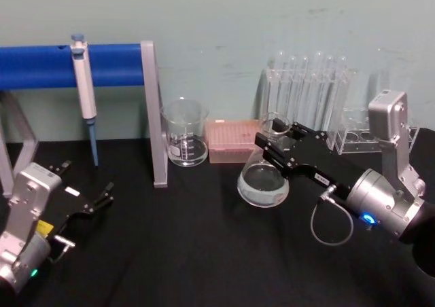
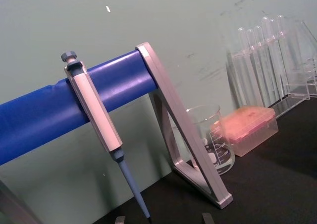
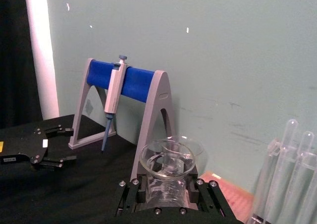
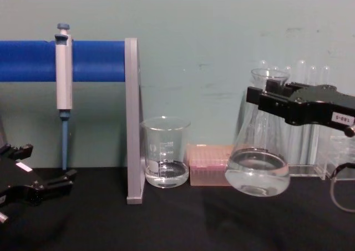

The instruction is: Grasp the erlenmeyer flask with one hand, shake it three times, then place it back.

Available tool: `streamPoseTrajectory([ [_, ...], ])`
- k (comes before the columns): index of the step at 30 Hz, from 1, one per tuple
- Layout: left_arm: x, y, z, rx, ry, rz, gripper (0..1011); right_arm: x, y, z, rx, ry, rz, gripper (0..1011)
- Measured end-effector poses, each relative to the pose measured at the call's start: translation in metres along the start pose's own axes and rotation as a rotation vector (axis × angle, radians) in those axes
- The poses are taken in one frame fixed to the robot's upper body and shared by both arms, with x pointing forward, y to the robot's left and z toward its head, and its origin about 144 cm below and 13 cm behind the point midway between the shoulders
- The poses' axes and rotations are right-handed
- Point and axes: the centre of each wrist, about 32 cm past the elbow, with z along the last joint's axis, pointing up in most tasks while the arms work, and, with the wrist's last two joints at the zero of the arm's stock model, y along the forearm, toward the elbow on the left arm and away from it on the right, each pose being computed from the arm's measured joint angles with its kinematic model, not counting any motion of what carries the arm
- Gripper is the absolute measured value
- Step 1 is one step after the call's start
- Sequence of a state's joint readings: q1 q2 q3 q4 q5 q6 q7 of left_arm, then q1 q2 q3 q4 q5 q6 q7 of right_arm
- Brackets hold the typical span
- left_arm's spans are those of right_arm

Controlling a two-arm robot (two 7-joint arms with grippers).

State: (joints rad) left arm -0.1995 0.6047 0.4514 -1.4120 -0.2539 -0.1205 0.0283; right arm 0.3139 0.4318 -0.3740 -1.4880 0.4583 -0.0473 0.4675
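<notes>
The erlenmeyer flask (image 1: pixel 264 181) is clear glass with a little clear liquid in its wide base. It hangs tilted just above the black table, right of centre. My right gripper (image 1: pixel 275 146) is shut on its narrow neck, just under the flared rim. The chest view shows the flask (image 4: pixel 258 170) from the side, clear of the tabletop, with the black gripper (image 4: pixel 270 98) clamped across its neck. In the right wrist view the flask's rim (image 3: pixel 168 157) sits between the jaws. My left gripper (image 1: pixel 88 179) rests open at the near left, holding nothing.
A glass beaker (image 1: pixel 185 136) with some liquid and a pink tip box (image 1: pixel 231 140) stand at the back, left of the flask. A test tube rack (image 1: pixel 312 96) is behind it. A pipette (image 1: pixel 83 83) hangs on the blue-barred stand (image 1: pixel 153 117) at the left.
</notes>
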Motion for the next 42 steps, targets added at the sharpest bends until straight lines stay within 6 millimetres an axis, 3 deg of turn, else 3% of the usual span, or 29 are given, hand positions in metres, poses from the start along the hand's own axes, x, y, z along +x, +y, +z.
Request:
streamPoseTrajectory([
  [25,0.000,0.000,0.000,0.000,0.000,0.000,1001,-0.005,-0.005,0.001,0.006,-0.014,0.010,465],
  [42,0.000,0.000,0.000,0.000,0.000,0.000,1001,-0.012,-0.008,0.002,0.036,-0.028,0.193,465],
])
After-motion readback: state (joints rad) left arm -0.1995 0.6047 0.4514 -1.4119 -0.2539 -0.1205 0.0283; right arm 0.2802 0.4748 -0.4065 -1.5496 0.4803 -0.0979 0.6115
